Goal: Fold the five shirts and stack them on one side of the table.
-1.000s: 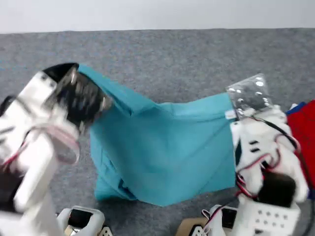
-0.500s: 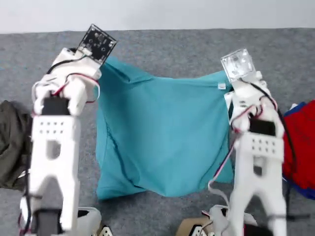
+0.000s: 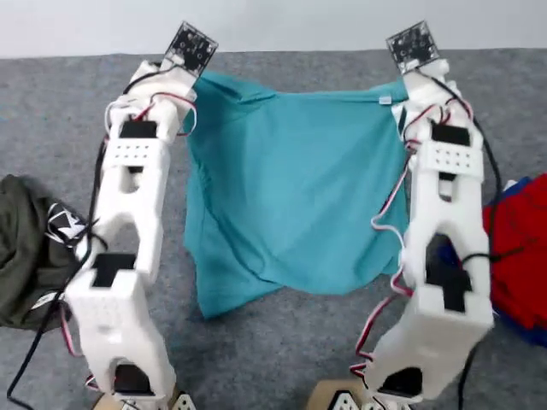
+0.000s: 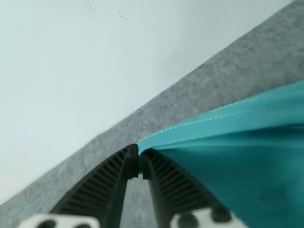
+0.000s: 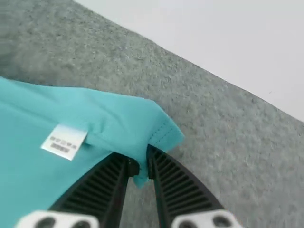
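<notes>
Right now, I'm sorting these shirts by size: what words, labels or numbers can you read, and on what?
White tag on the teal shirt: print too blurred to read.
White graphic on the dark shirt: no letters can be made out.

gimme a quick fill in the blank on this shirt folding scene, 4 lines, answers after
1. The left claw and right claw each pinch a far corner of the spread shirt, whose colour is ____.
2. The bright heap beside the right arm is mostly ____.
3. The dark heap lies beside the ____ arm.
4. The white label sits at the corner held by the ____ claw.

Missing words: teal; red; left; right
</notes>
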You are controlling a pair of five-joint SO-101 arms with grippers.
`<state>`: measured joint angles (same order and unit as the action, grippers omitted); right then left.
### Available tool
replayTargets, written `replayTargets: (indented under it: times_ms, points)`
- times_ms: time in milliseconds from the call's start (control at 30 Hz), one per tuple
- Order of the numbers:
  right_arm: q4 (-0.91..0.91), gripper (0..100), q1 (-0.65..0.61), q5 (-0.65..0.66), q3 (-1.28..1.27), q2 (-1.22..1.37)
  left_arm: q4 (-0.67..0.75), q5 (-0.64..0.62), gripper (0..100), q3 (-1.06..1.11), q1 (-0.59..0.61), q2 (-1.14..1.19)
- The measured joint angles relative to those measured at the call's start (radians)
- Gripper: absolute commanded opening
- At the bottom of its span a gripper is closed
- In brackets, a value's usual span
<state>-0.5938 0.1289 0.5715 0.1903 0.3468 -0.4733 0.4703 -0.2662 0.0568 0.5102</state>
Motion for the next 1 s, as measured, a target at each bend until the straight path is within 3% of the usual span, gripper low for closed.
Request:
replayTargets:
  times_ms: [333,500,600,1000]
  points:
    - [-0.1,1.0,0.0,0.0,0.408,0.322,-0.014,0.0,0,-0.557,-0.008,0.407]
    - [-0.19,1.0,0.0,0.0,0.509,0.331,-0.212,0.0,0,-0.79,-0.032,0.471]
    - [-0.207,1.0,0.003,0.0,0.519,0.331,-0.311,0.0,0,-0.89,-0.048,0.511]
    - [-0.207,1.0,0.005,0.0,0.647,0.331,-0.302,-0.003,0,-1.163,-0.057,0.58]
